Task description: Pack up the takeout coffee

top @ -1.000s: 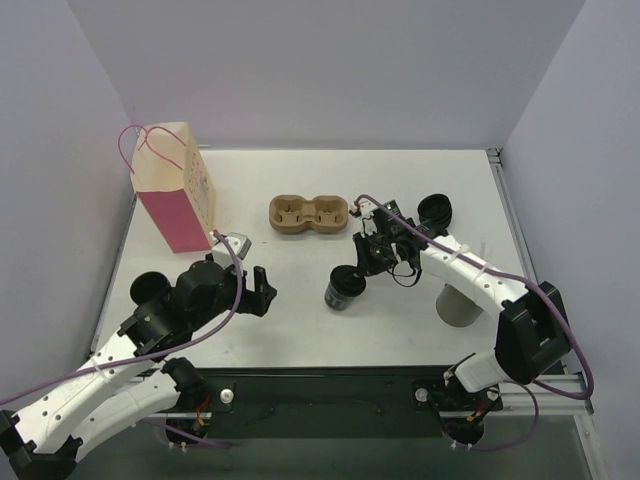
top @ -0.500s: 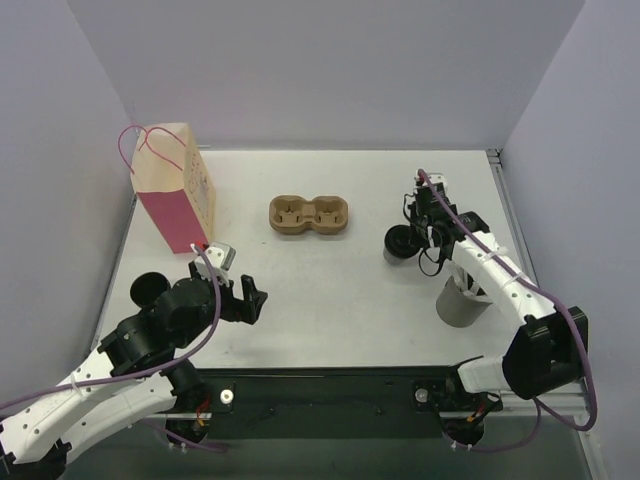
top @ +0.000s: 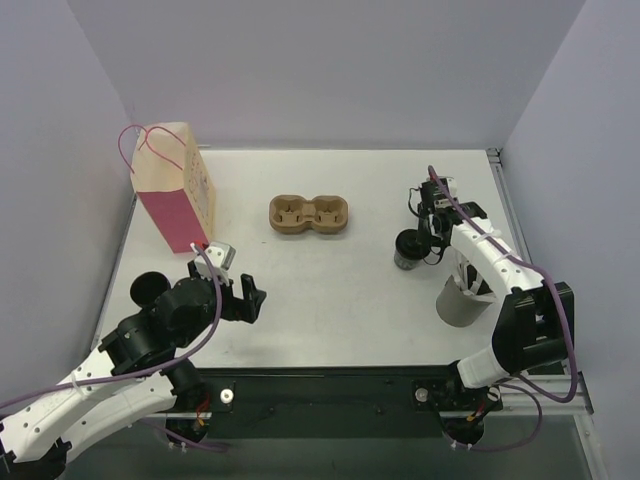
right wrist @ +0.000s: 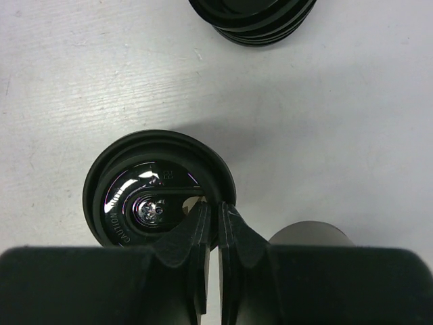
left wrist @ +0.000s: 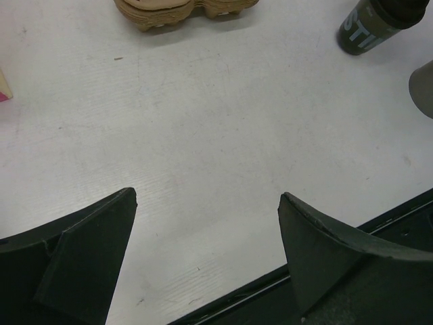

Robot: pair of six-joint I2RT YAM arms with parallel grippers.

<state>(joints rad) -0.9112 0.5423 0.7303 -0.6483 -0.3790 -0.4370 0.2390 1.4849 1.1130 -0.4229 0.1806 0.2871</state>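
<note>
The left gripper [left wrist: 207, 195] is holding still, jaws spread wide on nothing; the right gripper [right wrist: 213, 213], pinched narrow on the cup [right wrist: 152, 186] rim, is setting it down beside the cylinder [top: 458, 305], away from mid-table. The tray [top: 308, 214] is sitting well apart, so packing is not advancing.

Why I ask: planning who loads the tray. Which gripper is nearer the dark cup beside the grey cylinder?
Right. The right gripper is shut on the rim of the coffee cup; the left gripper hangs open far across the table, near its front-left edge.
</note>
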